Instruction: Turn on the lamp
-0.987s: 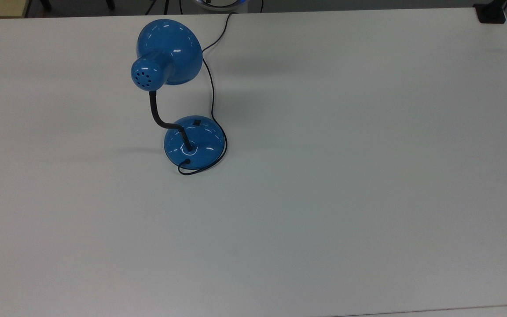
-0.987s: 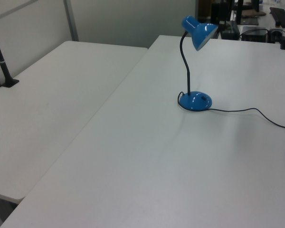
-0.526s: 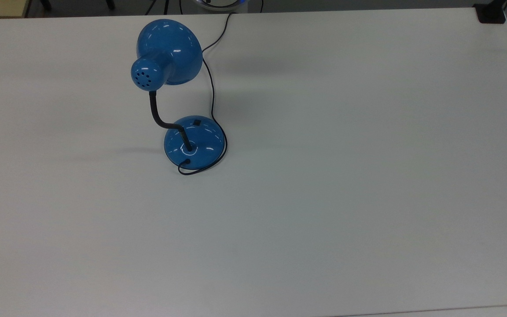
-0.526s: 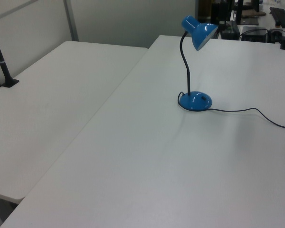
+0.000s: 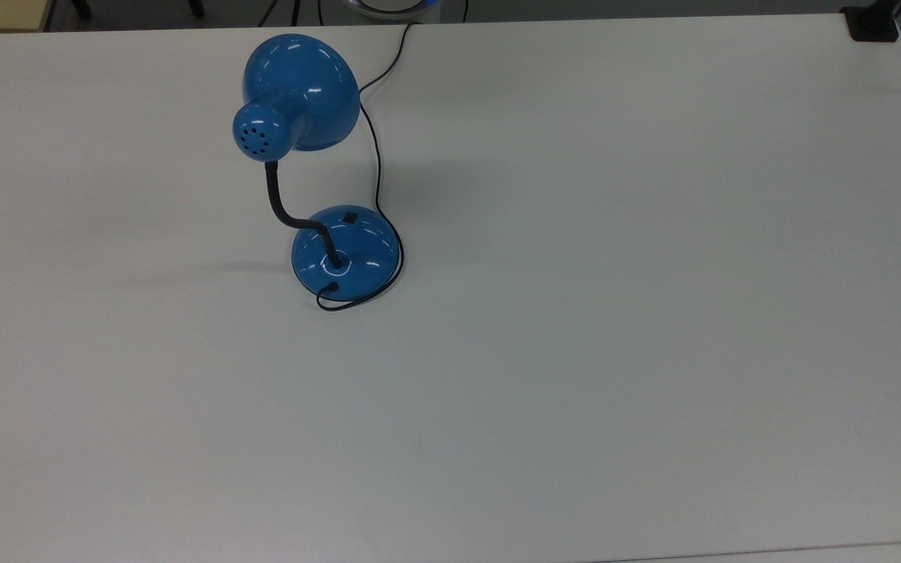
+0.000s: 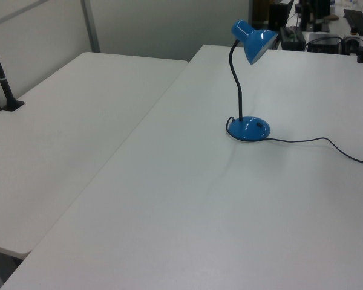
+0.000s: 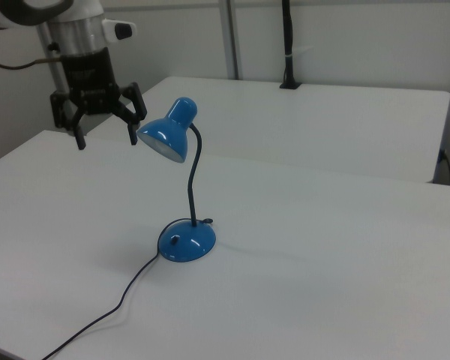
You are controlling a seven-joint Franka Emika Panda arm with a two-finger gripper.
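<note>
The lamp stands on the white table (image 5: 615, 352), a glossy blue desk lamp with a black gooseneck. Its domed shade (image 5: 302, 86) (image 6: 255, 42) (image 7: 165, 136) shows no glow. A small black switch (image 5: 349, 217) (image 7: 176, 239) sits on the round blue base (image 5: 357, 254) (image 6: 248, 129) (image 7: 187, 244). The black cord (image 5: 378, 156) (image 6: 314, 140) (image 7: 120, 304) loops around the base and runs off the table. My gripper (image 7: 106, 139) hangs in the air at the right view's left, beside the shade and well above the table. It is open with nothing between its fingers.
A second white table (image 6: 78, 121) (image 7: 322, 120) adjoins this one. A black post is clamped to its edge (image 6: 3, 78) (image 7: 287, 45). Another black clamp (image 5: 873, 27) sits at the table corner at the top view's upper right. Wide bare tabletop surrounds the lamp.
A faint shadow on the table to the right of the lamp in the top view has faded. The lamp has not moved.
</note>
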